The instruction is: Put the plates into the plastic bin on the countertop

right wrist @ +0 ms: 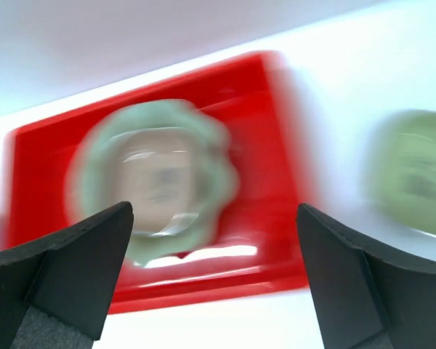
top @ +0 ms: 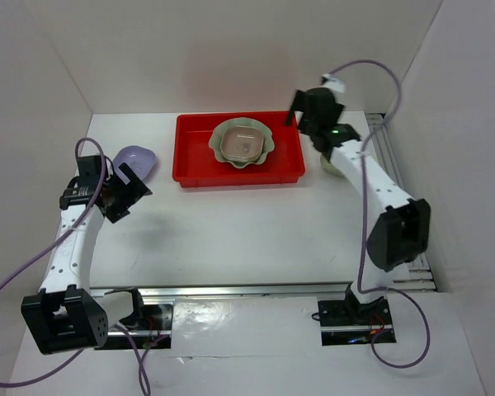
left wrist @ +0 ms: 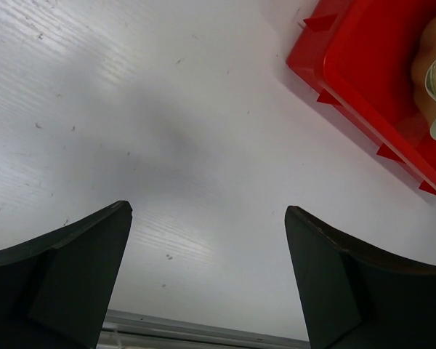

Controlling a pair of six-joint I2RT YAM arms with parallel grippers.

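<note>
The left gripper (left wrist: 207,211) hangs empty with its jaws wide apart over bare countertop (left wrist: 131,109) near the left edge, just beside a lavender dish (top: 139,158). The right gripper (right wrist: 214,211), likewise spread and empty, hovers by the right end of the red bin (top: 194,172), its arm stretched toward the far edge. The bin holds the scalloped green dish (top: 262,147) with a tan-pink dish (top: 242,144) nested inside. A small green dish (right wrist: 418,174) lies just right of the bin.

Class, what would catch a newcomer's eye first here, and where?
The bright red rectangular plastic tray stands out at the far middle of the white table, holding a pale green scallop-edged dish with a tan dish inside. A lavender rounded-square dish lies left of it.
</note>
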